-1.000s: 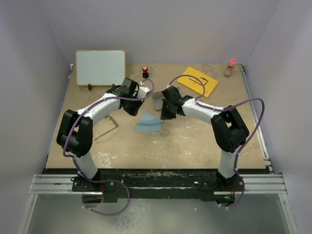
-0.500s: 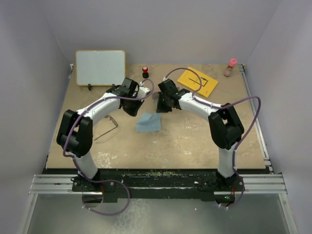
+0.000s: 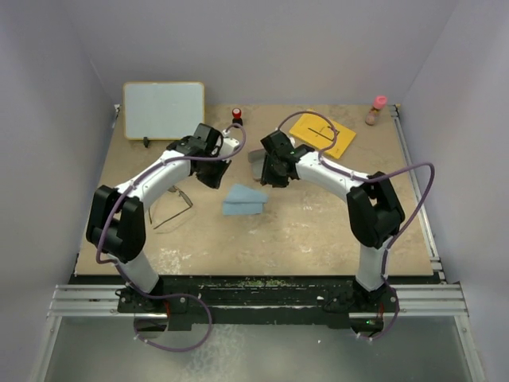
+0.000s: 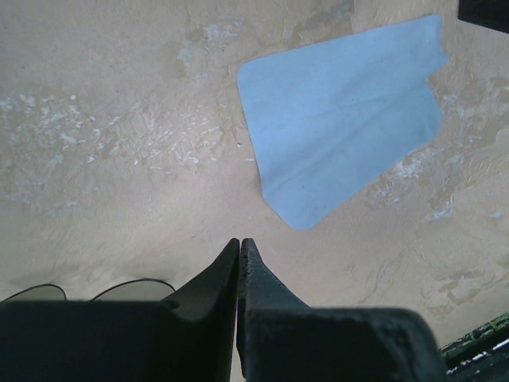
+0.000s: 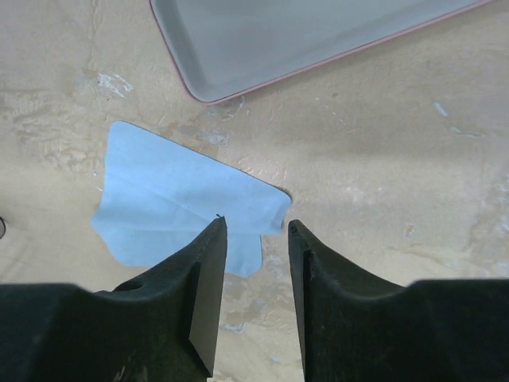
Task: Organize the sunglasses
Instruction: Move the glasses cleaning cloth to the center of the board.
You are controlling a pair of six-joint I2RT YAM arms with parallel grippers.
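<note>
The left gripper point(image 4: 240, 242) has its two black fingers pressed together with their tips meeting, and nothing is caught between them. Behind those tips and off to their left side, the sunglasses point(image 4: 127, 291), a thin dark wire-framed pair with greyish tinted lenses, lie on the worn sandy-tan tabletop point(image 4: 95, 119). Only the upper curves of both lenses show past the gripper body. Ahead of the closed jaws and to their right lies a light blue square cloth point(image 4: 342, 119), flat on the table and apart from the fingertips. The right gripper point(image 5: 254, 225) holds its jaws parted with a clear gap, and they grip nothing. The same blue cloth sits below that gap and spreads mostly to the side of the left finger, one corner reaching across toward the right finger. Farther ahead of these open jaws, beyond the cloth and not touching it, is an open pinkish-rimmed case point(image 5: 302, 40) with rounded corners. The part of it in view shows only its smooth grey lining. The sunglasses rest on the table outside this case, on the left arm's side.
</note>
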